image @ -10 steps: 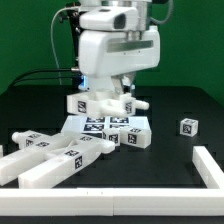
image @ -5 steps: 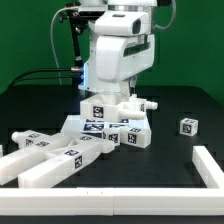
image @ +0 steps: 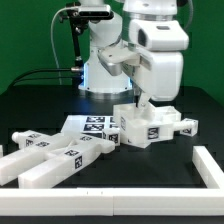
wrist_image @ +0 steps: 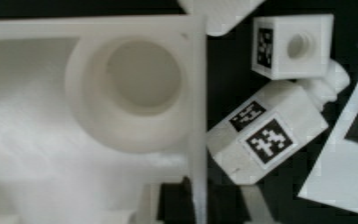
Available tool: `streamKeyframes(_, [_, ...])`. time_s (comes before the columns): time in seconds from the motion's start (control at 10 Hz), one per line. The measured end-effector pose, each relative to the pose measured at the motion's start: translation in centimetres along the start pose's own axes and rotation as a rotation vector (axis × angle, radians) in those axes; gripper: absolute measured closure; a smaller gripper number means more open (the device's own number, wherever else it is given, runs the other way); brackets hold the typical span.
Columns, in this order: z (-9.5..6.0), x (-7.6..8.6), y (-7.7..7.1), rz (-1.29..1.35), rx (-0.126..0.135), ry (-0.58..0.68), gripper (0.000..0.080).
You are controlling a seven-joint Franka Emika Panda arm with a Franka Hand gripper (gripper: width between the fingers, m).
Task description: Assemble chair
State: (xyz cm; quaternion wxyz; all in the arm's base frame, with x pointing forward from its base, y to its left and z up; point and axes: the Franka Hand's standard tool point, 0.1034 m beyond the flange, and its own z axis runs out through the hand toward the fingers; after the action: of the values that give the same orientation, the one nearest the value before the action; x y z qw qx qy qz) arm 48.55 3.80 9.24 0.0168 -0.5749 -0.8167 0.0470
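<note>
The fingers (image: 139, 101) of the gripper (image: 140, 105) are closed on the top of a white block (image: 152, 128), one part of the chair. An edge of the block is pinched between them.

In the wrist view, a white part with a round recess (wrist_image: 137, 72) is seen closest to the camera. Two tagged pieces are seen past it on the black surface: a slanted piece (wrist_image: 265, 128) and a smaller piece (wrist_image: 293, 45) with a round hole in its face.

Nearest the exterior camera, a white rail (image: 110, 203) is laid along the front of the black table (image: 150, 170) and is continued up the exterior view's right. Behind the rail, at the exterior view's left, several long bars (image: 55, 165) are laid close together. Each is marked with square tags, and their far ends are pointed toward the marker board (image: 92, 124), which is laid flat near the middle of the table.

The block is held over the table just beside the marker board, on the exterior view's right of it, and a tag is carried on its front face. A small tagged cube (image: 188, 125) is placed close to the block, further to the exterior view's right. Whether the two are touching cannot be told.

Farthest back, the arm base (image: 100, 75) is mounted at the rear of the table, in front of a green backdrop (image: 25, 40).
</note>
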Motion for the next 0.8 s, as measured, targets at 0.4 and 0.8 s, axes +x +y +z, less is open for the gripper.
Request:
streamKeyframes(0.4, [0.5, -0.9, 1.0, -0.335, 0.027, 0.012, 0.0772])
streamKeyframes(0.8, [0.7, -0.8, 3.8, -0.779, 0.070, -0.011, 0.0772])
